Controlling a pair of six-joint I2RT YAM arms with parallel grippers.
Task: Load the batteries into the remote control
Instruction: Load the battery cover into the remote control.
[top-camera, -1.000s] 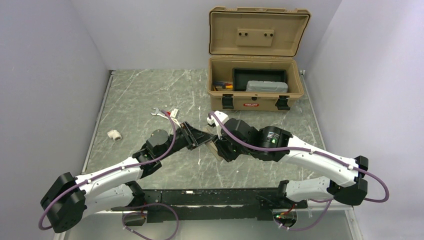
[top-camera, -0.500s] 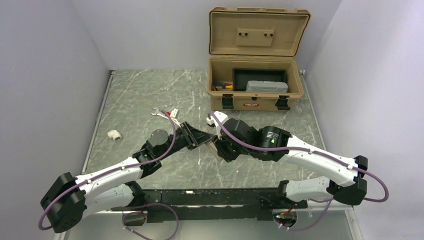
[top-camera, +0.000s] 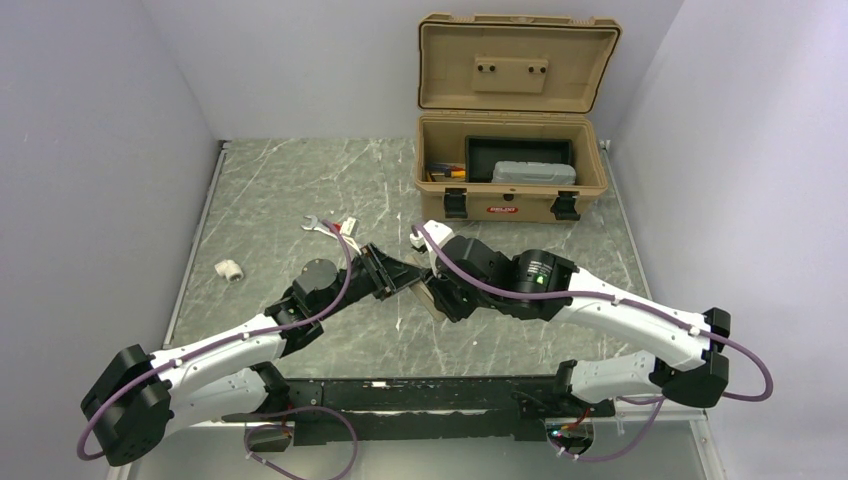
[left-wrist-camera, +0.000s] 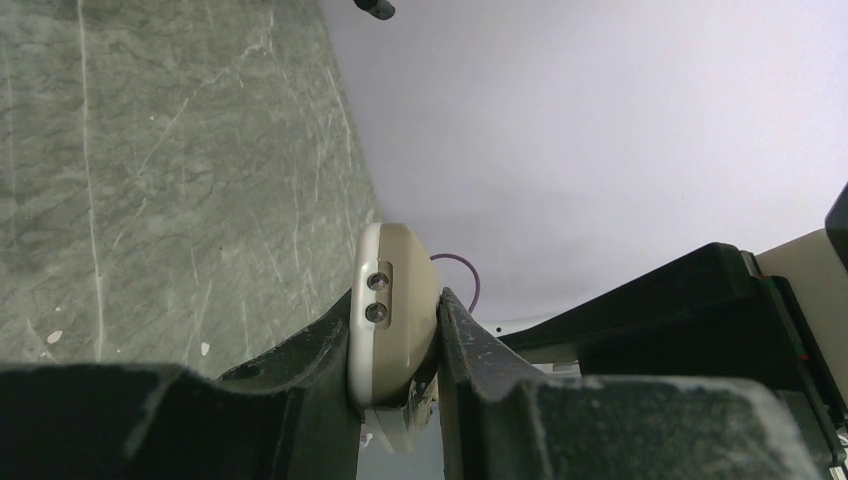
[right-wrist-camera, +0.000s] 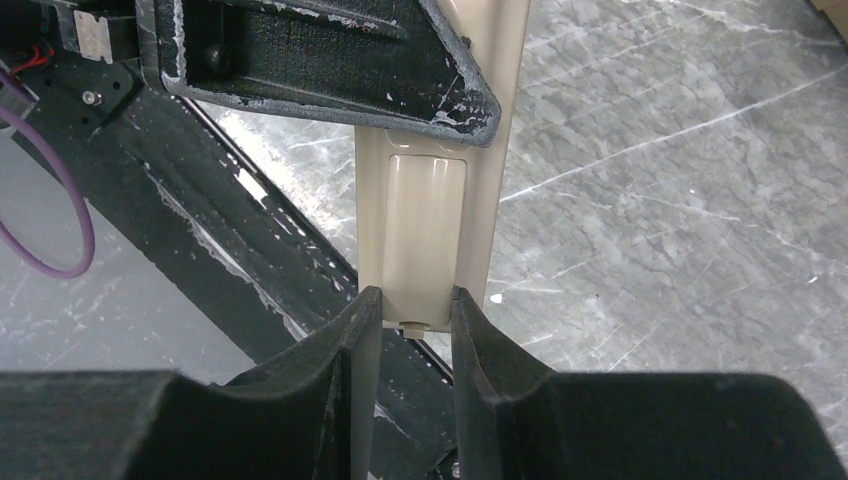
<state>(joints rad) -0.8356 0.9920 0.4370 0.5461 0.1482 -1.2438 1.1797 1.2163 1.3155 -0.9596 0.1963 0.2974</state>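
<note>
Between my left fingers: the remote, clamped edge-on at a narrow set. Its rounded end, with two small dots, pokes out past my left gripper.
At my right gripper: narrow too, fingers closed on the remote's other end, its tan back facing my camera.
Cover: it looks seated in the back, and I see no open bay. Whether my right fingers pinch the cover itself or the body beside it, I cannot tell.
Just changed: little. Over the last second both grips have stayed as they were. My right forearm and elbow have eased a bit leftward, toward the left arm, with the remote hardly moving.
Meaning: I read this as my right hand working at the cover while the left braces the body. That is the opening step, and no loading has begun.
Remote's place: up over the middle of the table, bridged between both hands.
Batteries: not in either hand, and I cannot pick them out for certain. Something orange lies in the left compartment of the toolbox, too small to name.
Round about: wrench and white fitting on the table to the left, well apart from the remote.
Risk: with two grips on one slim bar, a hard push could twist it out of my left fingers.
</note>
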